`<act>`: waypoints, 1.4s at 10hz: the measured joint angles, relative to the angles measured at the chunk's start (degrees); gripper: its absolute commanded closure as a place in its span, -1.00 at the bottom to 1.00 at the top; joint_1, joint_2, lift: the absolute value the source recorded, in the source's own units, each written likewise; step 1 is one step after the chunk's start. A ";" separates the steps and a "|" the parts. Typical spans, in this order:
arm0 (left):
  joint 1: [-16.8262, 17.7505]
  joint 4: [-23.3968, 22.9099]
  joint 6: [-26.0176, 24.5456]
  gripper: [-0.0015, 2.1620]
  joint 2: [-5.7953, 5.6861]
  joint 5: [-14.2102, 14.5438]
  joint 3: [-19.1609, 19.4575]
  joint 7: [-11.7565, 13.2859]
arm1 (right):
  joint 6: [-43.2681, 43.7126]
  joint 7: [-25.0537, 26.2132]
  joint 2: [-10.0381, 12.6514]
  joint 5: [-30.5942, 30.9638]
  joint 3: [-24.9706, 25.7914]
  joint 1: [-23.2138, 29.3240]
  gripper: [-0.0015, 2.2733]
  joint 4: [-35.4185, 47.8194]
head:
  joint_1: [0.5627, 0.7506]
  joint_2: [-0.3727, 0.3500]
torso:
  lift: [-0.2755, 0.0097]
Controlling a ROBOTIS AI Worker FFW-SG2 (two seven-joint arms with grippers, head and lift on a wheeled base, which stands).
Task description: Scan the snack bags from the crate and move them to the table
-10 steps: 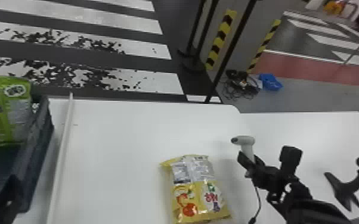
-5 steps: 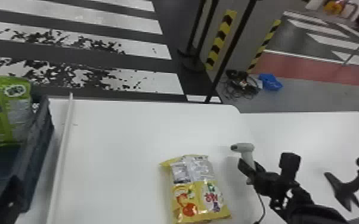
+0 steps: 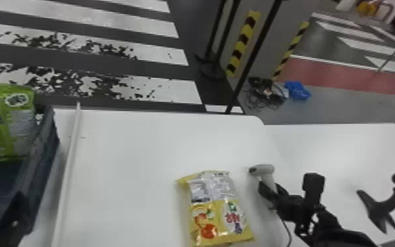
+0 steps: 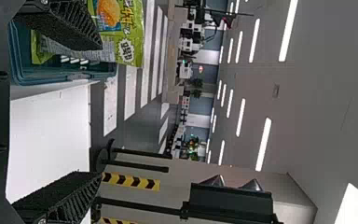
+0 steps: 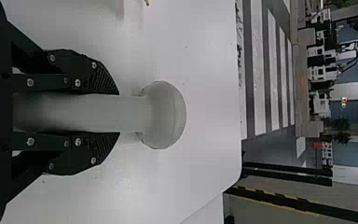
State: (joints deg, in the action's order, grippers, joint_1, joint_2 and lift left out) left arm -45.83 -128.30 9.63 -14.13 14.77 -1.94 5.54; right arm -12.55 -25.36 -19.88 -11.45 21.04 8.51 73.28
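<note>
The right tool (image 5: 118, 113) pinches the scanner (image 5: 161, 114) by its handle; if that smooth grip twists, the beam could miss the yellow bag (image 3: 218, 210), lying on the counter (image 3: 124, 164) just beside it. Creased, shiny film might also spoil the reading, and the cord (image 3: 287, 230) could drag on the bag. The left tool (image 4: 99, 111), spread and empty by the crate (image 3: 47, 138), might knock the green bag (image 3: 6, 138) standing inside if it swings carelessly.
</note>
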 measured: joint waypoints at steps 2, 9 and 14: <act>0.04 0.12 -0.10 -0.97 0.14 -0.30 -0.31 -0.01 | 1.02 -0.40 -0.14 -0.37 -0.17 -0.05 0.19 -1.14 | 0.41 -0.94 | 0.27; 0.39 0.21 -0.11 -0.97 0.16 -0.53 -0.87 -0.01 | -7.20 -1.26 2.13 -6.20 5.53 9.13 -0.94 15.84 | 0.41 -0.94 | 0.27; 0.93 0.94 -0.11 -0.97 -0.24 -0.53 -0.96 0.03 | -24.78 -7.52 5.68 -16.48 11.33 18.55 -0.93 32.92 | 0.41 -0.94 | 0.27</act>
State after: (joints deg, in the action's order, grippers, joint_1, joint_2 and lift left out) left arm -44.90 -127.36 9.53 -14.37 14.24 -2.90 5.57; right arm -37.34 -32.88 -14.20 -27.92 32.37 27.07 106.20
